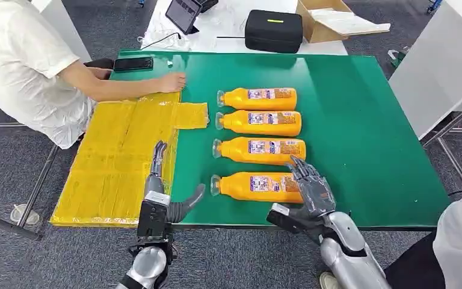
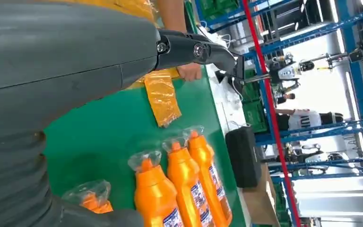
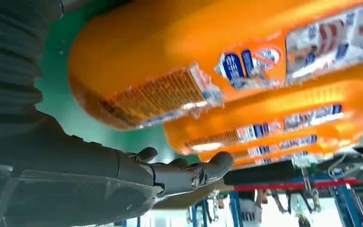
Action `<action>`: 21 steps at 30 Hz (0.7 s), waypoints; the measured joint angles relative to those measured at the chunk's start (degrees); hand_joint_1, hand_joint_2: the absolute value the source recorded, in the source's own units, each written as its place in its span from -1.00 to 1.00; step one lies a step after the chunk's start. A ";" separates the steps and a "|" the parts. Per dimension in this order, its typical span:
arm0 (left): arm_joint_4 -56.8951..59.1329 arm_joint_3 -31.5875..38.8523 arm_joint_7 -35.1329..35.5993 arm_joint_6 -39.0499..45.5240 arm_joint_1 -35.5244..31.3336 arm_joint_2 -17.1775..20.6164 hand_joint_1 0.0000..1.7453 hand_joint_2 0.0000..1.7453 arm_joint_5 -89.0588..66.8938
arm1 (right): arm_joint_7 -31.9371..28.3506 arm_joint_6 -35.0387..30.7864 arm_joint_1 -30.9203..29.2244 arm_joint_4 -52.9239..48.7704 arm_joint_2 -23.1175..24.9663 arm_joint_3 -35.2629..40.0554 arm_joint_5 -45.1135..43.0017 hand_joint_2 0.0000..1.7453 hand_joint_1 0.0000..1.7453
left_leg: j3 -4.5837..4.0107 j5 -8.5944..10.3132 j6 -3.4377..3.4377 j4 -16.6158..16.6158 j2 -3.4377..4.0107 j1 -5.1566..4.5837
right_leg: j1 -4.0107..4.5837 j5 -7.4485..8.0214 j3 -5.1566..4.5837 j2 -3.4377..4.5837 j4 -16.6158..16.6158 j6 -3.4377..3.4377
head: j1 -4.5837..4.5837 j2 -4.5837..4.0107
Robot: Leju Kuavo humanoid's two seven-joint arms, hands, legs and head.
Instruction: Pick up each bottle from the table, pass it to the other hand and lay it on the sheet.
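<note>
Orange bottles (image 1: pixel 260 141), four, lie on green tabletop (image 1: pixel 361 138); right robot hand (image 1: pixel 310 183) spread over nearest; left robot hand (image 1: pixel 162 180) spread, empty.

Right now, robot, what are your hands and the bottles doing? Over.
Left hand open over sheet edge. Right hand open at nearest bottle, nothing held. Person's hand on sheet's far edge.

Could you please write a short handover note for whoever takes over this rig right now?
Left hand: open, holding nothing, over the edge of the yellow sheet.
Right hand: open, fingers spread at the base end of the nearest bottle, not gripping it.
Four orange bottles lie in a row on the green table, caps toward the sheet.
A person's hand rests on the sheet's far edge.
Done: no bottle on the sheet.
Left: pick, pass and lay all four.
</note>
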 measured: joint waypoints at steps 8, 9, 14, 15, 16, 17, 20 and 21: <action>-1.64 0.02 1.35 -2.29 0.75 0.00 -1.00 1.00 0.81 | 0.59 2.10 -0.74 3.02 0.13 0.77 -1.37 1.00 -1.00 | 0.01 0.00 0.00 0.00 -0.02 0.00 | 0.00 0.00 0.01 0.00 0.00 0.00 | 0.00 0.00; -2.01 0.02 1.57 -3.13 0.89 0.00 -1.00 1.00 1.56 | 0.77 2.30 -0.87 3.24 0.15 0.77 -1.73 1.00 -1.00 | 0.01 0.00 0.00 0.00 -0.02 0.00 | 0.00 0.00 0.00 0.00 0.00 0.00 | 0.00 0.00; -4.02 0.00 1.92 -4.35 1.21 0.11 -1.00 1.00 1.81 | 1.20 2.56 -2.06 5.31 0.52 0.79 -2.08 1.00 -1.00 | 0.03 0.00 0.00 0.00 -0.01 0.00 | 0.00 0.00 0.02 0.00 -0.01 0.00 | 0.00 0.00; -4.30 0.00 1.95 -4.35 1.24 0.15 -1.00 1.00 1.68 | 1.20 2.56 -2.28 5.68 0.68 0.81 -2.10 1.00 -1.00 | 0.04 0.01 0.00 0.00 -0.01 0.00 | 0.00 0.00 0.03 0.00 -0.01 0.00 | 0.00 0.00; -4.53 0.00 1.99 -4.31 1.28 0.20 -1.00 1.00 1.55 | 1.25 2.69 -2.55 6.10 0.81 0.81 -2.10 1.00 -1.00 | 0.04 0.01 0.00 0.00 -0.01 0.00 | 0.00 0.00 0.03 0.00 -0.01 0.00 | -0.02 0.00; -4.74 0.00 1.99 -4.06 1.31 0.22 -1.00 1.00 1.46 | 1.42 3.11 -2.95 6.63 0.92 0.83 -2.10 1.00 -1.00 | 0.06 0.01 0.00 0.00 0.00 0.00 | 0.00 0.01 0.04 0.00 -0.01 0.00 | -0.02 0.00; -5.16 0.00 1.99 -3.76 1.32 0.22 -1.00 1.00 1.40 | 2.25 4.66 -4.46 8.18 0.98 1.10 -2.06 1.00 -1.00 | 0.21 0.00 0.00 0.00 0.07 0.00 | 0.00 0.01 0.13 0.01 -0.02 -0.01 | -0.02 0.00; -5.22 0.00 1.99 -3.74 1.33 0.22 -1.00 1.00 1.40 | 2.40 5.05 -4.71 8.68 0.98 1.10 -2.06 1.00 -0.82 | 0.23 0.00 0.00 0.00 0.06 0.00 | 0.00 0.01 0.17 0.01 -0.02 -0.01 | -0.02 0.00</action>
